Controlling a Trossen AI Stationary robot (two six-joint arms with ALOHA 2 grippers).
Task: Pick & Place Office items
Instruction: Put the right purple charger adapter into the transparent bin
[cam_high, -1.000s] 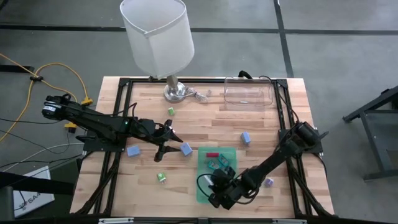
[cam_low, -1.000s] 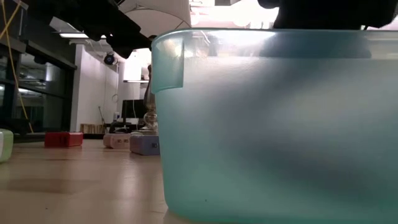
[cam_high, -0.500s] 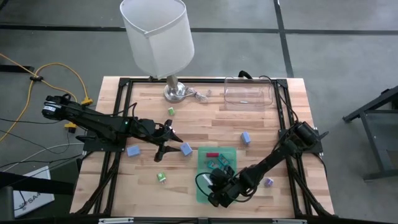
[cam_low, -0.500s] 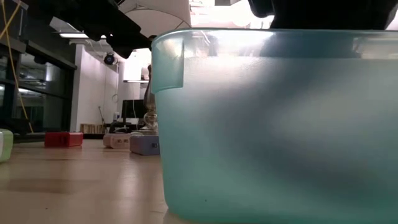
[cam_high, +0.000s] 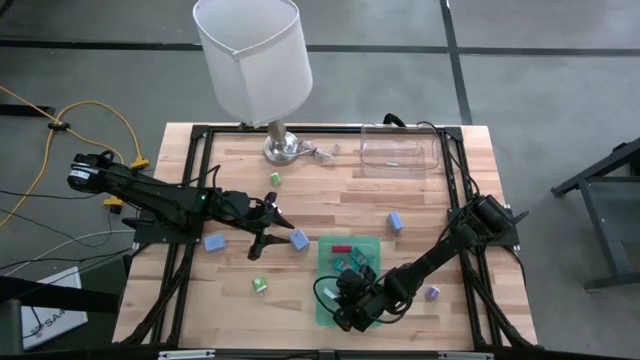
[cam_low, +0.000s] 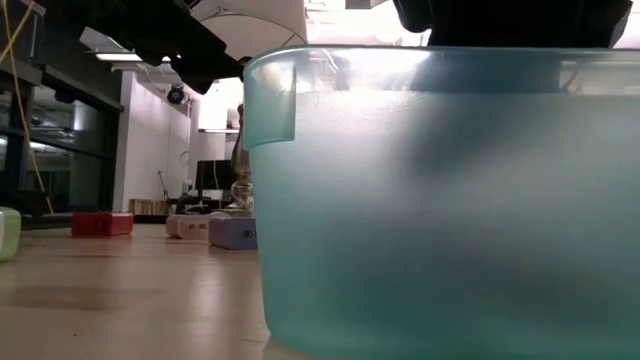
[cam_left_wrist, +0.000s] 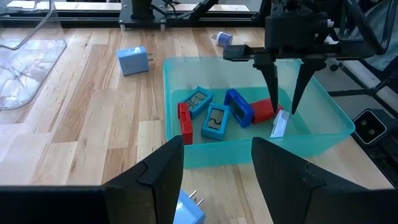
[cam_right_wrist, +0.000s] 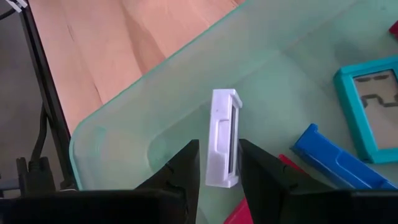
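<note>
The green tray (cam_left_wrist: 329, 134) holds a red stick (cam_left_wrist: 184, 122), two teal pieces (cam_left_wrist: 198, 101), a blue block (cam_left_wrist: 239, 107), a red block (cam_left_wrist: 263, 110) and a white piece (cam_left_wrist: 279, 124). The right gripper (cam_left_wrist: 283, 104) hangs over the white piece, jaws apart. A blue block (cam_left_wrist: 133, 60) lies on the table (cam_left_wrist: 81, 124) near the tray.
</note>
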